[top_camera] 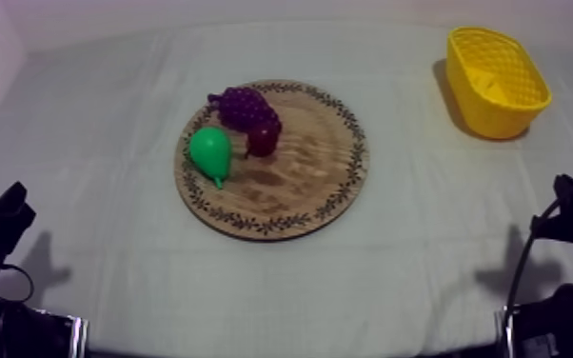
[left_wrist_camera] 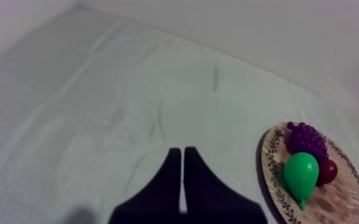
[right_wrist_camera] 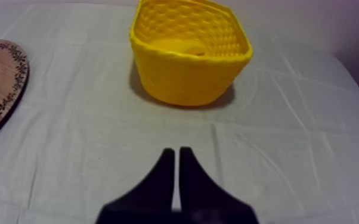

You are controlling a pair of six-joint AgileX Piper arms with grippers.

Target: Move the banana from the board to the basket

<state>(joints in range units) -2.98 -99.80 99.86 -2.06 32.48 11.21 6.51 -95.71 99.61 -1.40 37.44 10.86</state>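
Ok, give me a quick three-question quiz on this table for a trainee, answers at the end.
1. True or false: a banana lies on the wooden board.
2. Where does the yellow basket stand? A: on the left arm's side. B: on the right arm's side. C: on the board.
3. Fill in: the fingers of the left gripper and of the right gripper lie together as narrow wedges, so both are ____.

Key:
1. False. The board holds a pear, a bunch of grapes and a small red fruit.
2. B
3. shut
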